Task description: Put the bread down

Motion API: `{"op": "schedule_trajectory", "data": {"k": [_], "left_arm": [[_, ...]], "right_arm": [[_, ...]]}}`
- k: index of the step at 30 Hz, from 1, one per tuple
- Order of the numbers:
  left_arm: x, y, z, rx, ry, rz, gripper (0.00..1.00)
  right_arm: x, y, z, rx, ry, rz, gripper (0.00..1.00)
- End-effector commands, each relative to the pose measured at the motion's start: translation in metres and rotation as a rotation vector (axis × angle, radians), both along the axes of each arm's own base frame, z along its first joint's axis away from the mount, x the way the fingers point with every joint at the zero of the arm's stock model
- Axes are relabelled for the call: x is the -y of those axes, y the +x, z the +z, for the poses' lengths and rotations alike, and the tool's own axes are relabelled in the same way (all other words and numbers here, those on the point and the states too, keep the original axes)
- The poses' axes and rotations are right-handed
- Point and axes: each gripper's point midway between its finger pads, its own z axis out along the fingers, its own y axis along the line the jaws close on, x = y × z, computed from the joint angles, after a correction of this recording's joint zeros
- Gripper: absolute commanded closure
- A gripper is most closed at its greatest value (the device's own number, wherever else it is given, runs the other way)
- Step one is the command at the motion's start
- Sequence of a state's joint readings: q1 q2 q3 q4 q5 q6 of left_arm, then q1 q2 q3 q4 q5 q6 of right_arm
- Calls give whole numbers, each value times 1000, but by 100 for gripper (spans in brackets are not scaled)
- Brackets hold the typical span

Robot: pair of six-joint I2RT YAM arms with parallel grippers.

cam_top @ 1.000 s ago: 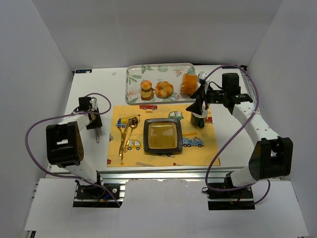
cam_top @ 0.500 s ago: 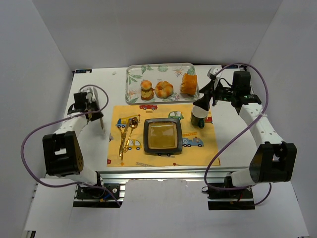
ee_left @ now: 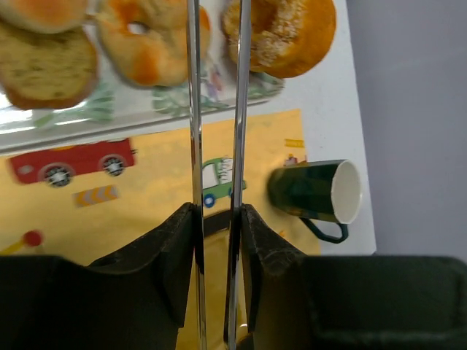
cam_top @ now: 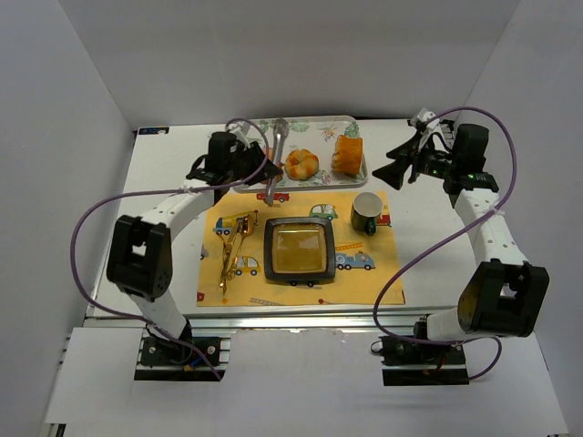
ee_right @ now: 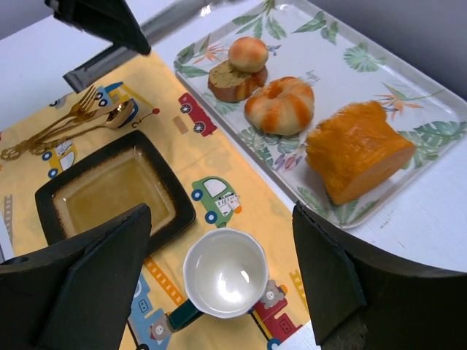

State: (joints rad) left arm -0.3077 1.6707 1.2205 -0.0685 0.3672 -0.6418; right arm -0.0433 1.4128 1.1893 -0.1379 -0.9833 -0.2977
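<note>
Bread's all on the leaf-print tray (cam_top: 314, 130), top centre: bun-on-slice stack (ee_right: 244, 62), twisty glazed roll (cam_top: 301, 164), orange chunk (cam_top: 346, 155). White table (cam_top: 168, 159) shows wide either side of the yellow mat (cam_top: 364, 282). Left gripper (cam_top: 264, 171) is clamped on shiny metal tongs (cam_top: 278, 146), which hang over the tray's left part, just beside the roll. Right gripper (cam_top: 399, 164) hangs upper right, jaws spread wide. Mid-frame there's a square dark plate (cam_top: 298, 250) with a green mug (cam_top: 367, 212) near its upper right corner and gold cutlery (cam_top: 232, 250) left.
</note>
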Motion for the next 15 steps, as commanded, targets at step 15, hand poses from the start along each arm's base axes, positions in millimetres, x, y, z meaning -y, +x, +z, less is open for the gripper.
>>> {"op": "schedule_trajectory", "data": {"k": [15], "left_arm": [[85, 25, 45, 39, -203, -162, 52]], "right_arm": [[21, 2, 33, 51, 67, -30, 17]]}}
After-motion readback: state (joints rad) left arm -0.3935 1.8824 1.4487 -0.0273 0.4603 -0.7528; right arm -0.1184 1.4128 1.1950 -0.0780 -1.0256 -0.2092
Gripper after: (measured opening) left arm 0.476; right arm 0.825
